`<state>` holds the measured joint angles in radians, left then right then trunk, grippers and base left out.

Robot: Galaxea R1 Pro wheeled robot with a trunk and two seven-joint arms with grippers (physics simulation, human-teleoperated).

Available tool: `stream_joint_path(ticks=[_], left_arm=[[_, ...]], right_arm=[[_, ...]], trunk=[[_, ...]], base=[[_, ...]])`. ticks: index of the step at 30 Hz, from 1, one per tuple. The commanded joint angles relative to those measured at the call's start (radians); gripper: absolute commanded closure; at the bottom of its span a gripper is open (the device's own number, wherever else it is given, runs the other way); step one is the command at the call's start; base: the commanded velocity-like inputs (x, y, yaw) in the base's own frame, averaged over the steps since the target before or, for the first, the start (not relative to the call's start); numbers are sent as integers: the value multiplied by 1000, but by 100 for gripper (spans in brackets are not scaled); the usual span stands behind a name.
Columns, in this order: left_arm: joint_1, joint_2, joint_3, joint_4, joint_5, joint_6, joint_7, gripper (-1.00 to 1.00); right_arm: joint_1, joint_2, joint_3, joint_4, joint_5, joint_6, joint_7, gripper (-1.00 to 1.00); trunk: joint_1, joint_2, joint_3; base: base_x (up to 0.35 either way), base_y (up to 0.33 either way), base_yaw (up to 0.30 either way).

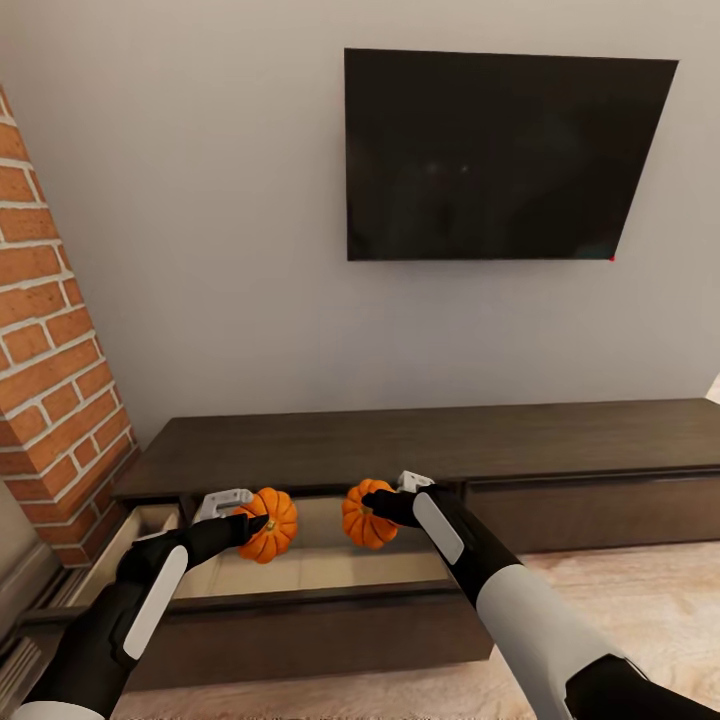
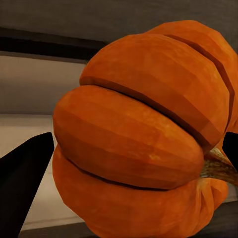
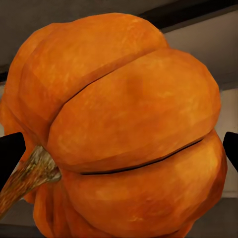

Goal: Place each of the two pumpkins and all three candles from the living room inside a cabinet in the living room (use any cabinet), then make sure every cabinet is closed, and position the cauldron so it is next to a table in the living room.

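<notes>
Matt, ribbed pumpkins (image 1: 268,524), a dark wood-grain cabinet (image 1: 420,445) and a rough brick column (image 1: 50,380).

Both arms reach forward and slightly inward, forearms black with white panels. The left gripper (image 1: 250,520) has its jaws closed around a pumpkin (image 1: 270,525); the right gripper (image 1: 385,500) likewise clamps a second pumpkin (image 1: 365,517). Black fingertips (image 2: 22,173) flank each fruit in the wrist views.

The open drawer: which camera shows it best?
The head view: the whole pulled-out drawer shows, both pumpkins held over its pale inside. Each wrist view is mostly pumpkin, with only slivers of the drawer behind.
</notes>
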<state>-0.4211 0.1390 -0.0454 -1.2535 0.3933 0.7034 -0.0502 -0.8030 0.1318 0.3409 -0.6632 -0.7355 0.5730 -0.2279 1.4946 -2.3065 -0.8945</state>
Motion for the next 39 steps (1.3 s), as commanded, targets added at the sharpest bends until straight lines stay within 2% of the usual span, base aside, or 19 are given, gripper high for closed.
stream_joint_path(ticks=[1,12,17,26,39], left_arm=[[-1,1,-1,-1,-2,3,0,100],[-1,1,-1,0,-2,2,0,100],[-1,1,-1,-1,-2,2,0,100],[-1,1,-1,-2,-2,2,-3,100],[-1,1,-2,-1,-2,4,-2,100]], right_arm=[[-1,-1,3,-1,-12,1,-11,100],[-1,0,1,-1,-10,2,-11,100],[-1,0,2,-1,-10,2,-11,100],[-1,2,3,-1,-10,2,-11,100],[-1,2,3,-1,-8,2,-12,100]], trunk=[[4,-8,-4],[46,-85,-39],[57,-106,-48],[57,-106,-48],[57,-106,-48]], base=[[0,0,0],[0,0,0],[0,0,0],[5,0,0],[143,0,0]])
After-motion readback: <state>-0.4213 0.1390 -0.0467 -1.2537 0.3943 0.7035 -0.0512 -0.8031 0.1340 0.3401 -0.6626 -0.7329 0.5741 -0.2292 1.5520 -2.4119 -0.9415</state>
